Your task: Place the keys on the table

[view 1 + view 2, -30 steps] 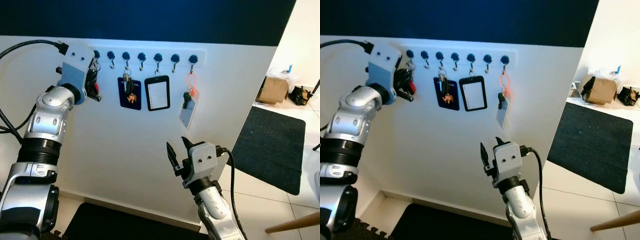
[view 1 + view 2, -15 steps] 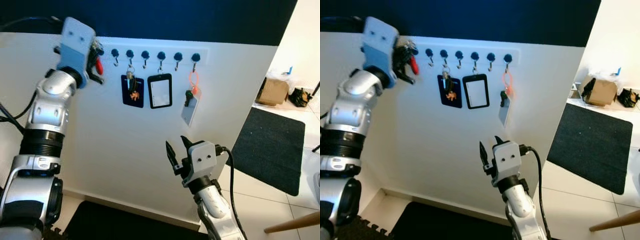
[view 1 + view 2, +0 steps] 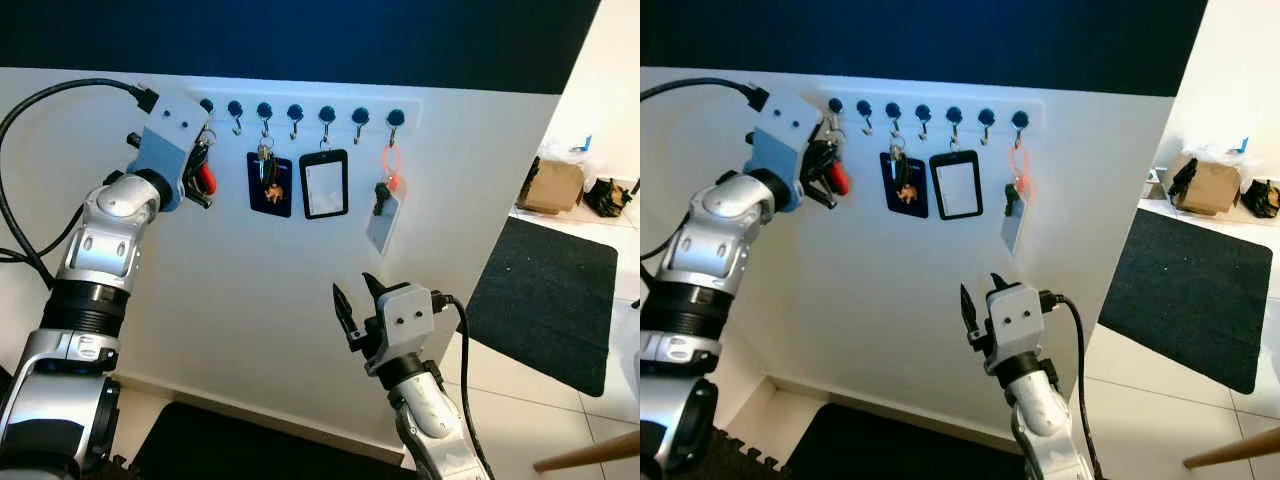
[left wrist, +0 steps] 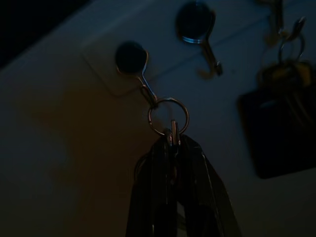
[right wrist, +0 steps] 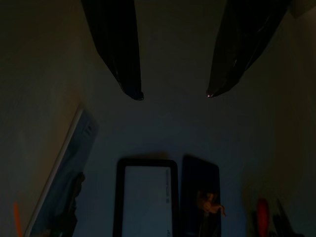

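Observation:
A bunch of keys with a red fob (image 3: pixel 206 179) hangs at the leftmost hook (image 4: pixel 132 58) of the white wall rack (image 3: pixel 310 108). In the left wrist view its metal ring (image 4: pixel 168 117) is looped on that hook. My left gripper (image 3: pixel 199 173) is raised to the wall and shut on the keys just under the ring. My right gripper (image 3: pixel 352 290) is held lower, in front of the wall's middle, open and holding nothing, its fingertips (image 5: pixel 133 91) pointing up toward the hanging badges.
Other hooks carry a dark blue holder with keys (image 3: pixel 266 184), a black-framed badge (image 3: pixel 325 184) and a badge on an orange loop (image 3: pixel 382 218). A dark mat (image 3: pixel 555 300) and a cardboard box (image 3: pixel 553 183) lie on the tiled floor to the right. A black mat (image 3: pixel 220 452) lies below.
My left gripper rose with the keys to hook height half a second ago and has come back down a little, moving slightly right. The right arm has stayed put.

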Motion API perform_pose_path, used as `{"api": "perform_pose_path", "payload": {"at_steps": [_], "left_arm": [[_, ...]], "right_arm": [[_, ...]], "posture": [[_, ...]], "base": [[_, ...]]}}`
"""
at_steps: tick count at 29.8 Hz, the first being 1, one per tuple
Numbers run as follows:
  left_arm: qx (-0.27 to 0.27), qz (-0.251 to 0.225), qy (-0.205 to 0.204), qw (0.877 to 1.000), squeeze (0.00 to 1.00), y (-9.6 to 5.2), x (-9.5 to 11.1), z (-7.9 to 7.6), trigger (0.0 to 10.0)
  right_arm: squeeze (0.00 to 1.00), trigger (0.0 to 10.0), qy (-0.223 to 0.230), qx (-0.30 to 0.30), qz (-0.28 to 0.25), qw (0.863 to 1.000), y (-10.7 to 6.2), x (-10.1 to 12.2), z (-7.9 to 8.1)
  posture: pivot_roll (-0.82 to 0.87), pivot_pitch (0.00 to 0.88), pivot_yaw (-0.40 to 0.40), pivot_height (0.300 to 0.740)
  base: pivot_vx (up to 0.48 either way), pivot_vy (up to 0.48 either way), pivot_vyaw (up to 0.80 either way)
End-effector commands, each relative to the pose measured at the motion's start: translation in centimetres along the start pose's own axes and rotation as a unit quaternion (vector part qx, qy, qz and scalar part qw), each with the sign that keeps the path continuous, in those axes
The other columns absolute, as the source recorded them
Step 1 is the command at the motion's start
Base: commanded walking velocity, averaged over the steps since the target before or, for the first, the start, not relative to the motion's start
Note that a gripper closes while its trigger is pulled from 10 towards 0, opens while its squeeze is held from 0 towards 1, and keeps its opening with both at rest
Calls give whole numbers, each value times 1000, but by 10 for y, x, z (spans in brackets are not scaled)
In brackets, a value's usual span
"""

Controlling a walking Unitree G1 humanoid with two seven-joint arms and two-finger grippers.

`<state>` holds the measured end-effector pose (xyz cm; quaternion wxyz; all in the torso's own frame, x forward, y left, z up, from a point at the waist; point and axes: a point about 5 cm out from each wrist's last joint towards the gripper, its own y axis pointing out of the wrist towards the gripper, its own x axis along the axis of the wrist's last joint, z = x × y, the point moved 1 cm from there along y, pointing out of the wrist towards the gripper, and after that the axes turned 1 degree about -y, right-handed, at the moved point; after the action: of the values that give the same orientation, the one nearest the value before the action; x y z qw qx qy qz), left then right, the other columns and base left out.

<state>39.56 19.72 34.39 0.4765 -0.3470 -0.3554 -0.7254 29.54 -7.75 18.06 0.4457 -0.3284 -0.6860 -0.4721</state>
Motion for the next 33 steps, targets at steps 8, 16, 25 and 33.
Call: {"api": "perform_pose_path", "payload": {"at_steps": [8,16,25,33], "left_arm": [[-1,10,-25,1000,0,30,9,-12,10000],[38,-13,-17,999,0,32,30,11,10000],[39,-2,-8,999,0,9,11,35,10000],[30,11,-10,999,0,-3,-4,31,10000]], "right_arm": [[0,10000,5,7,1,1000,1,1,6],[0,10000,2,-14,9,1000,-9,-1,4],[0,10000,1,-22,10,1000,-12,-2,2],[0,10000,4,-12,9,1000,-9,-2,4]], "posture": [[21,187,82,740],[4,192,122,740],[16,192,123,740],[31,185,101,740]], "base": [[0,0,0],[0,0,0],[0,0,0],[0,0,0]]}}
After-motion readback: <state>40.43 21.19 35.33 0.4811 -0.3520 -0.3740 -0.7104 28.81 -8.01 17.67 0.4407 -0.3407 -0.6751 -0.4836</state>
